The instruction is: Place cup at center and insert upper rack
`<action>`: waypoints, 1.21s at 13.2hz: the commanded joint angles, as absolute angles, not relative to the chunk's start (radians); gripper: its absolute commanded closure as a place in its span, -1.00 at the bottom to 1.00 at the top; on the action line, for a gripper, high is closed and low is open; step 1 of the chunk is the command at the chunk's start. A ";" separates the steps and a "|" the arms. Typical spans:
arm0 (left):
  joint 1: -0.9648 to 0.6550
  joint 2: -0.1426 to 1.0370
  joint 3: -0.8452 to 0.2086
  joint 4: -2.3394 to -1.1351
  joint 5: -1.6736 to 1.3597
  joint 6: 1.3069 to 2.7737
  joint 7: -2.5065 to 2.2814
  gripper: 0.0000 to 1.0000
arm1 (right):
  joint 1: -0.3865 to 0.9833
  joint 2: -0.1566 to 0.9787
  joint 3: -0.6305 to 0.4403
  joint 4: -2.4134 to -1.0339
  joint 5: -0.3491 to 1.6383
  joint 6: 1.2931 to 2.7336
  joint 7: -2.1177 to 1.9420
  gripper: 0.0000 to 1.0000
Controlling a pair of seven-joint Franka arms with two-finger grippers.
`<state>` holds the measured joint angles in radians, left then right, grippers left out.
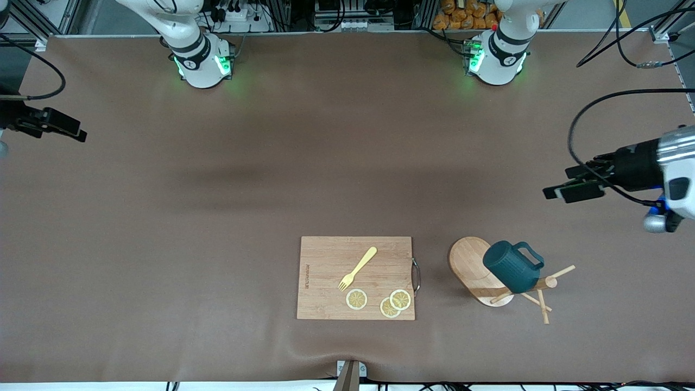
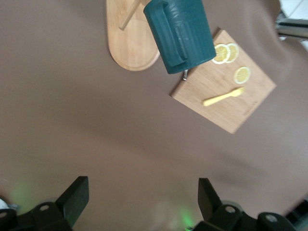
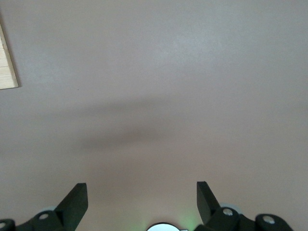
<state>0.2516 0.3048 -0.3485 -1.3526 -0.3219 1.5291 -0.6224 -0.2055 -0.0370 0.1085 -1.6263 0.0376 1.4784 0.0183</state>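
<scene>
The dark-green cup (image 1: 509, 266) hangs on the wooden rack (image 1: 491, 274) beside the cutting board (image 1: 326, 271), while left gripper (image 1: 564, 190) and right gripper (image 1: 65, 127) wait over the desk (image 1: 217, 217) edges, jaws spread, so whichever step is in hand calls for reaching that cup.

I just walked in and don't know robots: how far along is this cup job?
The dark green cup hangs on a peg of the wooden cup rack toward the left arm's end, not at the table's center. Nothing is in hand: the left gripper and right gripper hover open over bare table. The rack's upper pegs show.
</scene>
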 commanded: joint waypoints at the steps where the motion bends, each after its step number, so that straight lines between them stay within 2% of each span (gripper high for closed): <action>1: 0.255 0.284 -0.438 -1.374 -0.139 1.546 -0.614 -1.00 | -0.215 -0.051 0.120 -1.628 0.057 1.473 0.002 -1.00; 4: 0.256 0.285 -0.498 -1.377 -0.011 1.545 -0.603 -1.00 | -0.222 -0.051 0.118 -1.626 0.057 1.471 0.000 -1.00; 14: 0.284 0.258 -0.488 -1.370 0.132 1.545 -0.388 -1.00 | -0.225 -0.044 0.118 -1.628 0.057 1.474 0.000 -1.00; 16: 0.285 0.247 -0.468 -1.335 0.120 1.545 -0.368 -1.00 | -0.230 -0.044 0.118 -1.628 0.057 1.476 0.000 -1.00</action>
<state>0.2811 0.2821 -0.4846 -1.3493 0.1128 1.5407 -0.4009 -0.2093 -0.0393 0.1107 -1.6274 0.0405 1.4776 0.0129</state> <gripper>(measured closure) 0.000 0.000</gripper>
